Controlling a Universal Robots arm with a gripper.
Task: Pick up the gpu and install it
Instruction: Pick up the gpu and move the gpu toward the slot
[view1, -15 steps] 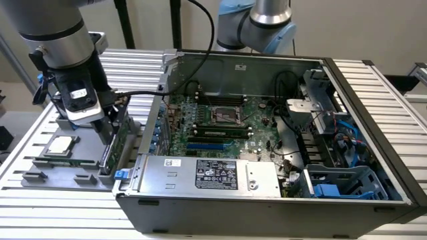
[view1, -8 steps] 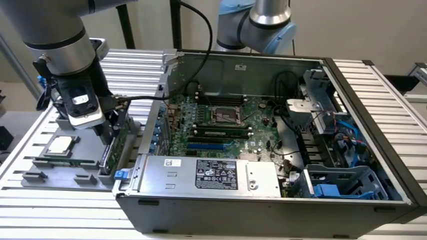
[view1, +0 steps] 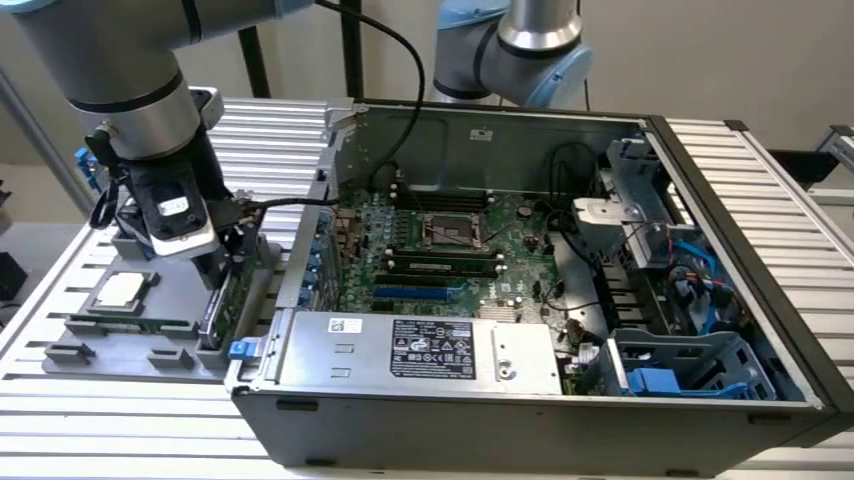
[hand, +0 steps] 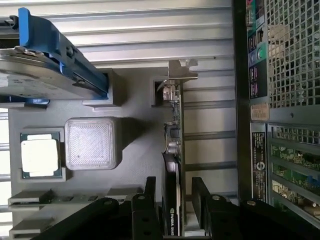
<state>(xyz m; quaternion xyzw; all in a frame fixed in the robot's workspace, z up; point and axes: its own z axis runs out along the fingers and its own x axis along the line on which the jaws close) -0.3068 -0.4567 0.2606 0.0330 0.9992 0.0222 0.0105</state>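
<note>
Black two-finger gripper (hand: 174, 189) straddles the gpu (hand: 175, 145), a thin green-board card with black cooler and silver end bracket. It stands on edge in a grey slotted fixture (hand: 137, 165) beside the open computer case (view1: 534, 425). That upright pose likely offers both faces. The fingers are spread and not yet clamped.

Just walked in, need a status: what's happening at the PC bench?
The robot arm's claw is down over the graphics card, which stands on edge in a slot of the grey holder tray beside the open computer case. The fingers straddle the card's upper edge, with a gap showing on one side, so it is not gripped yet. The card sits in the holder, not in the case.
</note>
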